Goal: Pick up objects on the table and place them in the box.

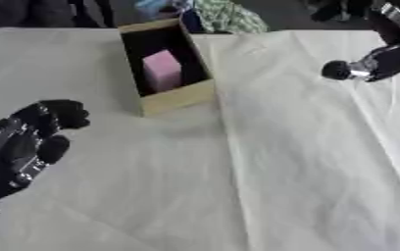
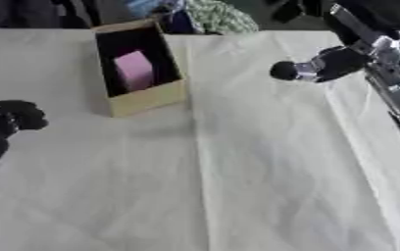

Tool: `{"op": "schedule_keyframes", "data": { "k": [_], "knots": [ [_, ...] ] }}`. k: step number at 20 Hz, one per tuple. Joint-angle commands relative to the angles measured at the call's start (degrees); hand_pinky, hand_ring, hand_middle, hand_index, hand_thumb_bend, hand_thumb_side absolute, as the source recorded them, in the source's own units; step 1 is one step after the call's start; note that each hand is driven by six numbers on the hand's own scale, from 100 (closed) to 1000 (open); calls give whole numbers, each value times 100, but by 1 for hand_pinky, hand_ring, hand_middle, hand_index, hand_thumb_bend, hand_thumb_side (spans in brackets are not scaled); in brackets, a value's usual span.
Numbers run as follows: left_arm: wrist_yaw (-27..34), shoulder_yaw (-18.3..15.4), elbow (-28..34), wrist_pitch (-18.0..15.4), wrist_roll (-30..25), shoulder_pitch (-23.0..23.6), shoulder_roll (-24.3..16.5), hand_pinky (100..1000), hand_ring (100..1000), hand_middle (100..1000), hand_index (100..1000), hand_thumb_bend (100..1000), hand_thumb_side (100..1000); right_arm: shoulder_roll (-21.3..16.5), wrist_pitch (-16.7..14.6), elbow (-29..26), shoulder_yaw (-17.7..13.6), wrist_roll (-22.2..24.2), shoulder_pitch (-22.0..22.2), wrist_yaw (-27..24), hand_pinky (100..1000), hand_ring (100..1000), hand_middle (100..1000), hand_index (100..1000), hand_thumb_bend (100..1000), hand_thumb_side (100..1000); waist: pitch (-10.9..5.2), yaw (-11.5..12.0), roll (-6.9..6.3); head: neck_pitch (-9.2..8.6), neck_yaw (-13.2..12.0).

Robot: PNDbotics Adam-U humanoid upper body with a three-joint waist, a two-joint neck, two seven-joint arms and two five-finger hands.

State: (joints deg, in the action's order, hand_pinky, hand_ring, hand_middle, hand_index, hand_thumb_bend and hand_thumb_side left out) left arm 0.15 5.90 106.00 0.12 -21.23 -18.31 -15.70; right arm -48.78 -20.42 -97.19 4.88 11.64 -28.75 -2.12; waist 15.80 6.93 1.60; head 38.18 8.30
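**Inspector A:** Start with the biggest item. The table (image 1: 306, 186) fills the frame under a creased white cloth (image 2: 263, 196). I see no loose object on it in either view.

**Inspector B:** Agreed. Next the box (image 1: 173, 100), upper left of centre, open side up, standing askew. A pink block (image 1: 162, 71) sits inside it, clear of the far wall.

**Inspector A:** Left hand (image 1: 28, 142) lies at the left edge, mid-height, fingers curled, nothing in them. Right hand (image 2: 340, 61) is in the upper right, raised above the cloth. One dark fingertip points toward the box; whether the rest are bent or straight I cannot tell, and I see nothing carried.

**Inspector B:** Risks, as I judge them?

**Inspector A:** First, the box is light-looking and unanchored. If the right hand travels toward it low, it could nudge the wall and skew or tip it, spilling the block.

**Inspector B:** Second, the cloth. A dragging finger could bunch a crease and pull the box along.

**Inspector A:** Third, if any object remains outside the frame, a reach without sight of it could knock it away.
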Motion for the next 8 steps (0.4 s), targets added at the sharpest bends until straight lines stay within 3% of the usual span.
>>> {"op": "schedule_keyframes", "data": {
  "k": [1, 8],
  "knots": [
    [-46, -96, 49, 0, 85, -35, -61, 816, 737, 700, 804, 593, 666, -198, 237, -547, -206, 18, 131, -215, 719, 725, 787, 942, 714, 601, -82, -33, -21, -56, -67],
    [-76, -138, 18, 8, 156, 24, -39, 816, 737, 701, 804, 592, 667, 5, 671, -1193, -301, -11, 689, -266, 713, 719, 779, 940, 710, 601, -97, -196, -53, 13, -84]
  ]
}}
